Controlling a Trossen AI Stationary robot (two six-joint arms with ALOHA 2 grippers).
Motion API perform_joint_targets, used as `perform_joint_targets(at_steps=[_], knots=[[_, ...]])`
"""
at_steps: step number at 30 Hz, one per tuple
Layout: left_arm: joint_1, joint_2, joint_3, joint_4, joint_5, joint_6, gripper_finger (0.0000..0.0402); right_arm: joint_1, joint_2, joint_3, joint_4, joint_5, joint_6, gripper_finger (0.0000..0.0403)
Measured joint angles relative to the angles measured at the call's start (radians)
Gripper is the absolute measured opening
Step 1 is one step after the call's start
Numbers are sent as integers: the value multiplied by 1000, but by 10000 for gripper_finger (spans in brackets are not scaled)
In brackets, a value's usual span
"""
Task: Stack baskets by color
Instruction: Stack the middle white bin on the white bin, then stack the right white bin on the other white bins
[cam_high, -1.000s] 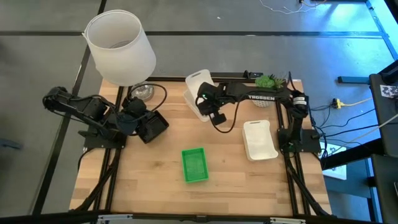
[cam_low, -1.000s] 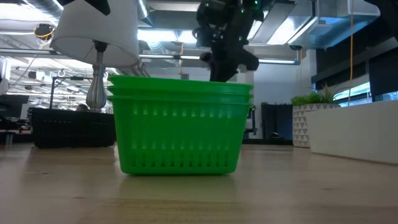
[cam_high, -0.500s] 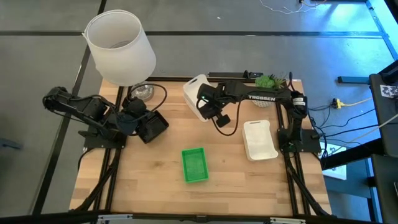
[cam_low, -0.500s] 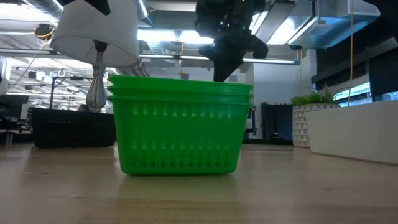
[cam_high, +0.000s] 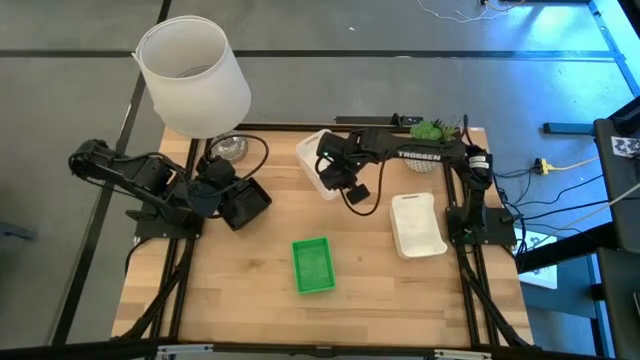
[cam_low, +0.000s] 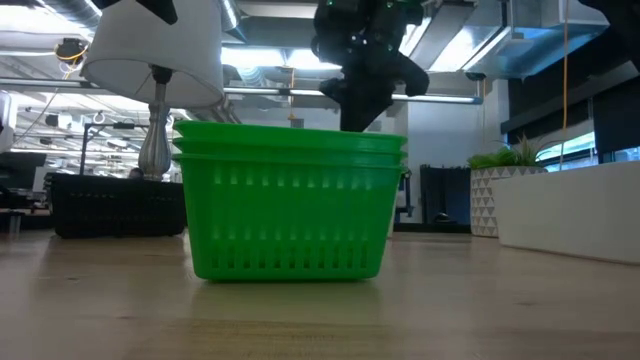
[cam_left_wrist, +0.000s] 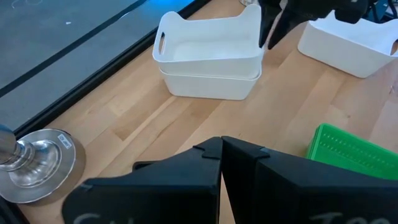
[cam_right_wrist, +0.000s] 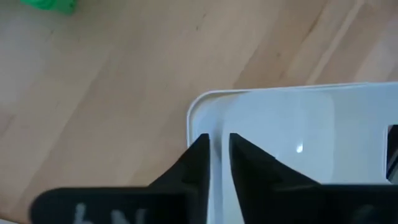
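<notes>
A pale wooden counter (cam_high: 250, 300) framed in black metal is seen from above, with grey floor around it. At its far left corner a big white lampshade (cam_high: 192, 75) is mounted on a silver base. A small potted green plant (cam_high: 432, 130) is placed at the far right edge. A stack of bright green slatted plastic baskets (cam_high: 312, 265) is set near the middle of the counter. A single white plastic basket (cam_high: 417, 224) lies on the right side. A stack of two white plastic baskets (cam_high: 312, 160) is found at the far middle, and the right gripper (cam_high: 330, 172) is held over its near rim. The left gripper (cam_high: 232, 200) is positioned over the left side, shut and empty above a black plastic basket (cam_high: 247, 205).

In the low view, the green baskets (cam_low: 290, 200) are shown nested, filling the middle of the picture. The black basket (cam_low: 118, 205) is seen behind them to the left, and the right arm is seen hanging above them.

In the left wrist view, the two nested white baskets (cam_left_wrist: 208, 59) are seen resting flat on the counter, with the right gripper (cam_left_wrist: 273, 31) at their rim. The left gripper's fingers (cam_left_wrist: 205, 162) are pressed together.

In the right wrist view, the white basket's wall (cam_right_wrist: 214, 134) is seen between the slightly parted fingers (cam_right_wrist: 196, 152); whether it is still pinched cannot be told.
</notes>
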Motion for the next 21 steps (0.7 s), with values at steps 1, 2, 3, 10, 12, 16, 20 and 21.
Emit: perform_joint_targets(at_steps=[1, 2, 3, 10, 12, 16, 20, 21], knots=[[0, 0, 0, 0, 0, 0, 0, 0, 0, 0, -1, 0, 0, 69], [0, 0, 0, 0, 0, 0, 0, 1, 0, 0, -1, 0, 0, 77], [0, 0, 0, 0, 0, 0, 0, 1, 0, 0, -2, 0, 0, 84], [0, 0, 0, -1, 9, 0, 0, 15, 0, 0, -6, 105, 83, 104], [0, 0, 0, -1, 18, 0, 0, 17, -2, 0, -10, 134, 82, 105], [0, 0, 0, -2, 22, 0, 0, 16, -35, 2, -8, 146, 90, 105], [0, 0, 0, -3, 22, 0, 0, 16, -58, 4, -15, 134, 114, 105], [0, 0, 0, -2, 22, 0, 0, 16, -65, 4, -19, 134, 118, 105]])
